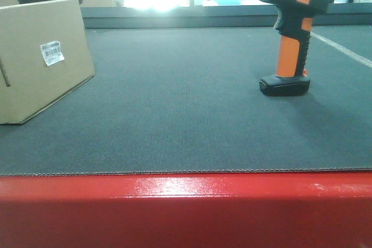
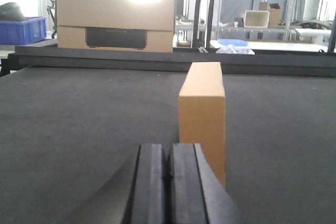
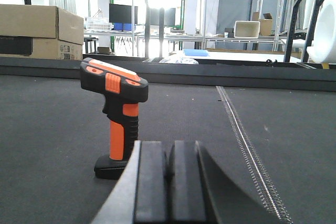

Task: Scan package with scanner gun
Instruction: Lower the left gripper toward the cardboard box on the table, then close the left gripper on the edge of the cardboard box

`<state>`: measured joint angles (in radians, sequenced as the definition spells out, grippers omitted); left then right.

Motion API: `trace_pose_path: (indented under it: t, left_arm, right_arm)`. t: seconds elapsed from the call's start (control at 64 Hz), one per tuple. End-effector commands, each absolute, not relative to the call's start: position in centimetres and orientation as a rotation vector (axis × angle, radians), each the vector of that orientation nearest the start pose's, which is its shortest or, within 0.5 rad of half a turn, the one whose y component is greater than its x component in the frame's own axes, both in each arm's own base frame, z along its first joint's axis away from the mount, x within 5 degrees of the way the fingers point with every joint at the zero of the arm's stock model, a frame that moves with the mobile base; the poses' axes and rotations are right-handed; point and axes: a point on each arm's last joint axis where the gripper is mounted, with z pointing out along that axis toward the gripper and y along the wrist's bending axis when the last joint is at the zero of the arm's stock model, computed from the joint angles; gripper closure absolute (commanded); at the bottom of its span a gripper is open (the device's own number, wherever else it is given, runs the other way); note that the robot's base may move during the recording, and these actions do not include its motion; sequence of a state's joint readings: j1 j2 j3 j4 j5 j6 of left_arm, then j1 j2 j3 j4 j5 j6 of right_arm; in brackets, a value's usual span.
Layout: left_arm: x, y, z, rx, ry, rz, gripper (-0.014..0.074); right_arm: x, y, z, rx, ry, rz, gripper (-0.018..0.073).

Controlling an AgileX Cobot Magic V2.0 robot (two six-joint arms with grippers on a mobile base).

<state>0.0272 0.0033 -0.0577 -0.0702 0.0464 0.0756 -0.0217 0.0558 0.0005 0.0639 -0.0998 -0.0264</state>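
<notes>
We see the package [image 1: 40, 56] at the left of the mat [image 1: 186, 120], set at an angle, its white label [image 1: 52, 52] facing the near side. The scanner [image 1: 289, 39] stands upright on its base well to the right, nose pointing left, with a stretch of mat between them.

The left gripper [image 2: 168, 153] has its jaws together. The package's narrow end stands just ahead of it, slightly right. The right gripper [image 3: 169, 150] also has its jaws together, and the scanner stands near, ahead and to its left. A pale seam [image 3: 249, 145] runs along the mat to the right.

Beyond the far edge we see stacked boxes [image 2: 115, 22] with a black panel, a blue crate [image 2: 23, 29] left of them, and racks [image 3: 202, 19]. A red rim [image 1: 186, 207] borders the near edge.
</notes>
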Motion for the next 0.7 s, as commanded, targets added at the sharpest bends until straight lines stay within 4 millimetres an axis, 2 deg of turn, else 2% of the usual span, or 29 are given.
trace_pose_path:
  t: [0.0, 0.094, 0.141, 0.25, 0.407, 0.453, 0.688]
  left_arm:
    - [4.6, 0.1, 25.9, -0.004, 1.409, 0.026, 0.0707]
    - [4.7, 0.0, 29.6, 0.003, 1.420, 0.030, 0.0707]
    - [5.1, 0.0, 30.7, 0.004, 1.442, 0.029, 0.0707]
    - [7.2, 0.1, 33.6, 0.007, 1.531, 0.026, 0.0707]
    - [11.9, 0.1, 37.4, 0.012, 1.681, 0.020, 0.0707]
    - [13.9, 0.2, 38.5, 0.015, 1.743, 0.019, 0.0707]
    - [23.0, 0.3, 41.0, 0.028, 1.962, 0.019, 0.0707]
  right_arm:
    - [6.0, -0.2, 22.1, 0.051, 1.415, 0.003, 0.0721]
    - [6.0, -0.2, 22.1, 0.051, 1.415, 0.003, 0.0721]
    - [6.0, -0.2, 22.1, 0.051, 1.415, 0.003, 0.0721]
    - [6.0, -0.2, 22.1, 0.051, 1.415, 0.003, 0.0721]
    - [6.0, -0.2, 22.1, 0.051, 1.415, 0.003, 0.0721]
    - [6.0, -0.2, 22.1, 0.051, 1.415, 0.003, 0.0721]
    - [6.0, -0.2, 22.1, 0.051, 1.415, 0.003, 0.0721]
